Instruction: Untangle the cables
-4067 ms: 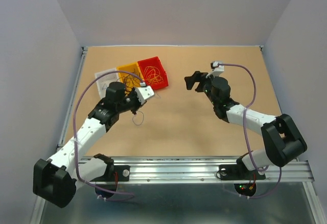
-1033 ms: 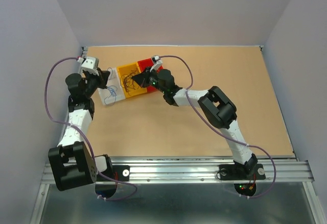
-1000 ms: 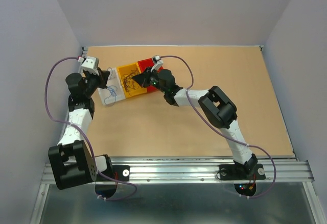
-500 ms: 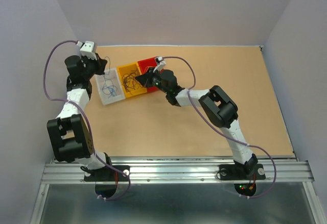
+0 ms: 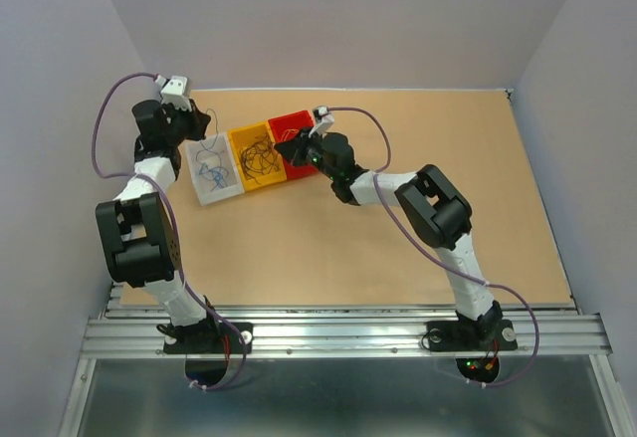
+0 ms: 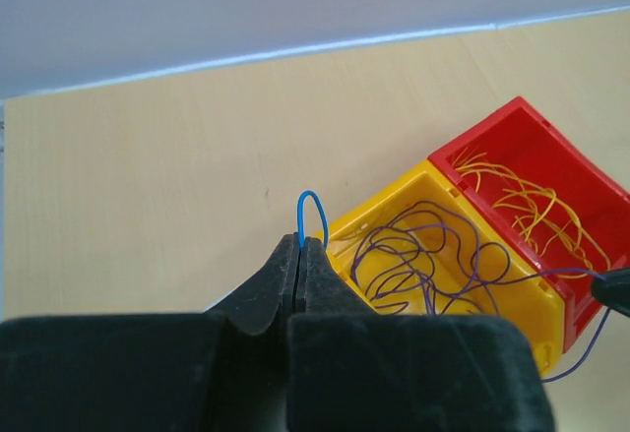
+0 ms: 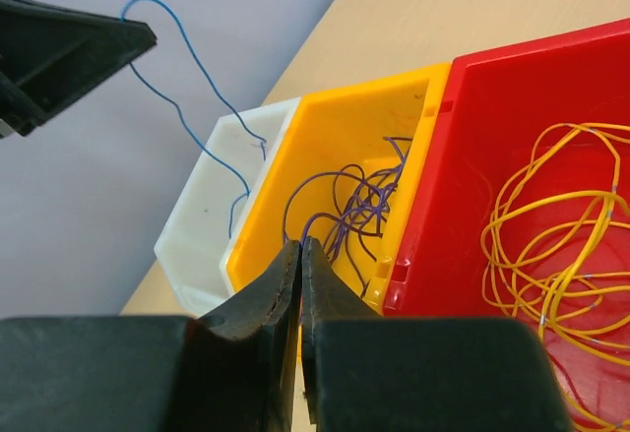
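My left gripper [image 6: 300,246] is shut on a thin blue cable [image 6: 312,206], which loops out above its tips. In the top view this gripper [image 5: 194,125] hangs over the far end of the white bin [image 5: 227,191], and the blue cable [image 7: 187,50] trails down into it. My right gripper [image 7: 301,247] is shut on a dark purple cable [image 7: 340,217] that rises from the tangle in the yellow bin [image 7: 264,217]. Seen from above, the right gripper [image 5: 287,146] is over the seam between the yellow bin [image 5: 261,180] and the red bin [image 5: 296,120]. Orange-yellow cables [image 7: 556,245] lie in the red bin [image 7: 472,156].
The three bins stand side by side at the far left of the tan table [image 5: 398,228]. The left wall is close behind my left arm [image 5: 139,188]. Lilac arm cords [image 5: 109,128] loop beside both arms.
The left arm has swung toward the far wall, lifting the blue cable over the white bin. The right gripper has moved left to the bins and closed on the purple cable.
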You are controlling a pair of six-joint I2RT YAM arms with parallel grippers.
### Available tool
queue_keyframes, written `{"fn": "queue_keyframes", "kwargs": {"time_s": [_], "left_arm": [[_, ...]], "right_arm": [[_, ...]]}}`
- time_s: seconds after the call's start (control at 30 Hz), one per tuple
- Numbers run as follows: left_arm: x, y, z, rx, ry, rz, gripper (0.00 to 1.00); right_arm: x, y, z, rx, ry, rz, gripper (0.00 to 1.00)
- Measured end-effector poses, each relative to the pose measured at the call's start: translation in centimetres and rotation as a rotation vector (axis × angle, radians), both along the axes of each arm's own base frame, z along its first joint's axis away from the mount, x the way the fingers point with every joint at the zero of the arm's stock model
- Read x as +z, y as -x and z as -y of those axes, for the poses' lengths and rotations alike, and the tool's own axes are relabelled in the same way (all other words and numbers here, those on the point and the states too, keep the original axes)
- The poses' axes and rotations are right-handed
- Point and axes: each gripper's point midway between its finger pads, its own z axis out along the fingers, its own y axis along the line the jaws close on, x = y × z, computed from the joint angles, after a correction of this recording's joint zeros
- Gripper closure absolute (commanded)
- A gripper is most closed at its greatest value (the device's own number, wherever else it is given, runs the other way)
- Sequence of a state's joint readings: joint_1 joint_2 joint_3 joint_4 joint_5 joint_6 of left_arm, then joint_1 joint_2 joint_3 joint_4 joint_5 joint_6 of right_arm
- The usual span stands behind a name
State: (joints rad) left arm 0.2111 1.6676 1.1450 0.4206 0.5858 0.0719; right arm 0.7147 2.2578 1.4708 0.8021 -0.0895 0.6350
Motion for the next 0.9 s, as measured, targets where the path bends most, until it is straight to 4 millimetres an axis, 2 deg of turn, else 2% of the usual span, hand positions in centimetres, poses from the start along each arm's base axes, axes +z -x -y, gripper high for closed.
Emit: {"fn": "queue_keyframes", "kwargs": {"time_s": [0.13,0.23,0.33,0.47,0.63,0.77,0.9], "left_arm": [[-2.7,0.4,0.0,-0.002,-0.009,-0.056,1.00],[-4.2,0.9,-0.3,0.006,-0.038,-0.082,1.00],[-5.9,1.4,-0.7,0.024,-0.080,-0.110,1.00],[-7.8,2.0,-0.8,0.051,-0.155,-0.155,1.00],[-9.7,2.5,-0.3,0.060,-0.252,-0.216,1.00],[-13.2,3.2,0.4,0.057,-0.344,-0.329,1.00],[-16.1,3.9,0.6,0.054,-0.397,-0.427,0.86]], "right_arm": [[0.1,0.0,-0.5,0.025,0.008,0.013,0.94],[0.7,-0.6,-2.0,0.049,0.004,0.048,0.94],[0.1,-1.1,-4.0,0.076,0.026,0.067,0.94],[-2.3,-0.7,-6.6,0.099,0.117,0.067,0.94],[-5.1,-0.3,-8.1,0.078,0.228,0.046,0.94],[-7.3,-0.7,-9.2,0.033,0.336,0.042,0.91],[-8.5,-1.0,-9.0,-0.018,0.424,0.041,0.88]]}}
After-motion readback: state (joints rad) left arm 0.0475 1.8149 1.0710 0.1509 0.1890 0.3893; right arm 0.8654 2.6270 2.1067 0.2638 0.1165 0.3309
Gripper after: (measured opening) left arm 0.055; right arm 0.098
